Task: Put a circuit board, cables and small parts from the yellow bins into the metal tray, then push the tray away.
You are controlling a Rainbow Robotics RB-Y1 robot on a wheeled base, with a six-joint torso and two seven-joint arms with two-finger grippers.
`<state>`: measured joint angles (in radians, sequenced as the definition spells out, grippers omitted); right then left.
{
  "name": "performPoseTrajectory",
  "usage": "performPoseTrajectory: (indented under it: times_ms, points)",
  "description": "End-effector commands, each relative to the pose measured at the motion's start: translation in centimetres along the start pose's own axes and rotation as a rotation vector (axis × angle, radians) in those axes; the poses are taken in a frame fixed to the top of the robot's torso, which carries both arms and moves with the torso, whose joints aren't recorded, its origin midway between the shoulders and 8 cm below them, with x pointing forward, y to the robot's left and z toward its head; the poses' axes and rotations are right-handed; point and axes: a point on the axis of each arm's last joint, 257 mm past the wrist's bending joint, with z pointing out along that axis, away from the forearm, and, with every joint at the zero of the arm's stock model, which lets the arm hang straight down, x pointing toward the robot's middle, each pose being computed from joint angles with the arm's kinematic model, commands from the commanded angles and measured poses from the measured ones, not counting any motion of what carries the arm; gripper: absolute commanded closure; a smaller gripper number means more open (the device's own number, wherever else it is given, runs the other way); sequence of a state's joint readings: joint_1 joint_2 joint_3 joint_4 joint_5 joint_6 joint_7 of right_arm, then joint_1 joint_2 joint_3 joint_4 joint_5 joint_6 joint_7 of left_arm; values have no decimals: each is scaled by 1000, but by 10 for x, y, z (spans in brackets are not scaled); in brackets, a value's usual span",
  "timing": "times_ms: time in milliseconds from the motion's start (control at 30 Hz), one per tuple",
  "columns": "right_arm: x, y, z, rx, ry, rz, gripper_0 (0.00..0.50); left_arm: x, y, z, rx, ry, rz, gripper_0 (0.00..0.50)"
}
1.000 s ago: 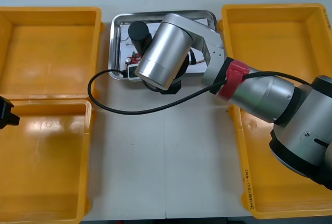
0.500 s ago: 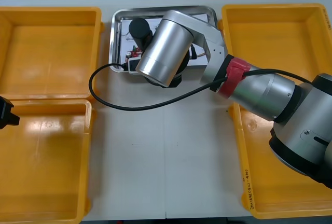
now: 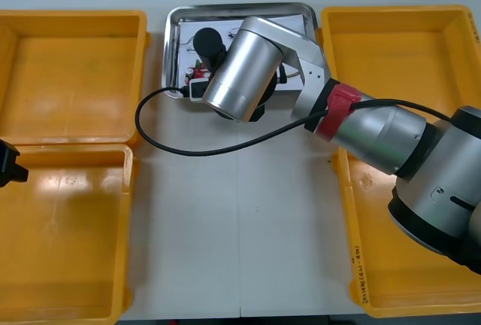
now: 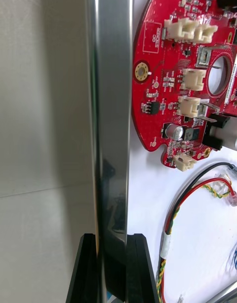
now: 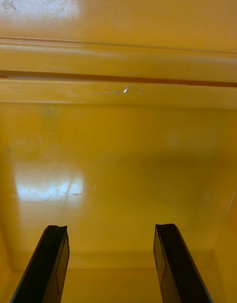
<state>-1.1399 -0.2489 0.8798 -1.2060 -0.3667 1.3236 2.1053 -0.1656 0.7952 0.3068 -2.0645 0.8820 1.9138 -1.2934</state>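
The right hand (image 4: 114,243) has reached across to the far middle of the worktop (image 3: 240,250) and is pinching the near rim of the metal tray (image 3: 225,9), one black finger on each side of the thin wall. Inside lie the red circuit board (image 4: 173,85) and a red and yellow cable (image 4: 197,194), loose on the white floor. The grip looks to sit near the middle of the tray's near rim, but I'd still worry that a push from there swivels the tray and knocks its right side against the far right yellow bin (image 3: 398,54), just beside it. The slick rim could also slip out of the pinch. The left hand (image 5: 113,268) waits spread over the near left bin (image 3: 68,250).
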Motion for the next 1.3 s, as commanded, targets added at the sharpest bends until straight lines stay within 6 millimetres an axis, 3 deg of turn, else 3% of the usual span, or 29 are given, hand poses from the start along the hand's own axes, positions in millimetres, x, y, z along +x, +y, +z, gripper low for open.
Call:
performPoseTrajectory:
  times_ms: [33, 633, 700, 767, 833, 900, 1000, 1300]
  points:
    - [-33, -36, -22, 72, -58, -18, 500, -3, 17, -17, -50, -23, 93, 0]
    - [-37, -45, -20, 96, -65, -40, 500, -3, 17, -17, -50, -23, 93, 0]
    - [-36, -46, -20, 102, -61, -49, 353, -3, 17, -17, -50, -23, 93, 0]
    - [-37, -46, -20, 103, -62, -57, 316, -3, 17, -17, -50, -23, 93, 0]
    - [-37, -47, -20, 105, -62, -63, 241, -3, 17, -17, -50, -23, 93, 0]
    - [-37, -48, -21, 110, -59, -76, 121, -3, 17, -17, -50, -23, 93, 0]
    - [-36, -49, -22, 112, -56, -91, 18, -3, 17, -17, -50, -23, 93, 0]
    - [-30, -45, -36, 88, -39, -145, 0, -3, 17, -17, -50, -23, 93, 0]
